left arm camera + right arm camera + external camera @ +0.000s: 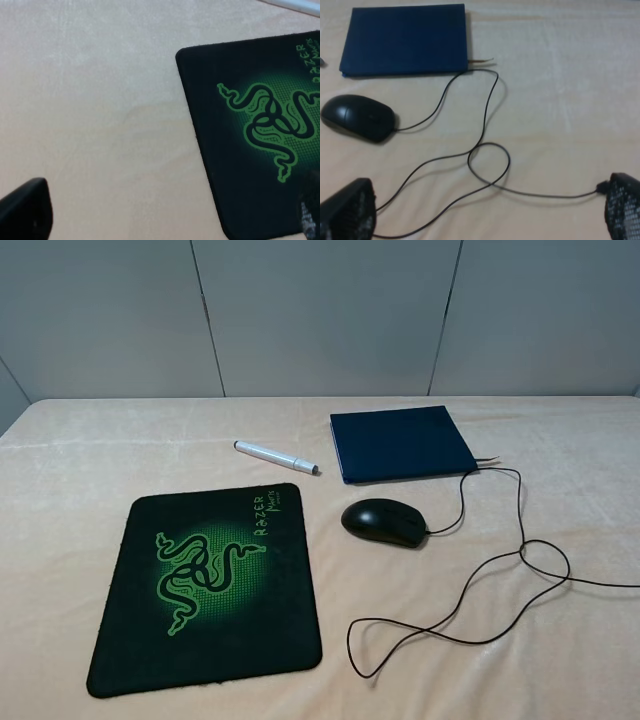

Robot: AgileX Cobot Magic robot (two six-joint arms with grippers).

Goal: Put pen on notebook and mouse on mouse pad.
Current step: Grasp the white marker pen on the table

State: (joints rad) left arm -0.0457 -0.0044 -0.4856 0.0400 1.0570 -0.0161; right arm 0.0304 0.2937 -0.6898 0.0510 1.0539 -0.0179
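Observation:
The white-silver pen [275, 456] lies on the cloth between the mouse pad [210, 585] and the navy notebook [400, 443]. Just in front of the notebook sits the black mouse [383, 521], off the pad, with its cable [520, 560] looping to the right. No arm shows in the exterior high view. My left gripper [172, 200] is open, hovering over the pad's [250, 150] corner with nothing between its fingers. My right gripper [487, 185] is open above the cable loop [490, 150], short of the mouse [359, 117] and notebook [405, 40].
A peach tablecloth [100, 450] covers the table, and a grey panelled wall [320, 310] stands behind it. The notebook's ribbon marker [481, 60] sticks out at its corner near the cable. The cable runs off the right edge.

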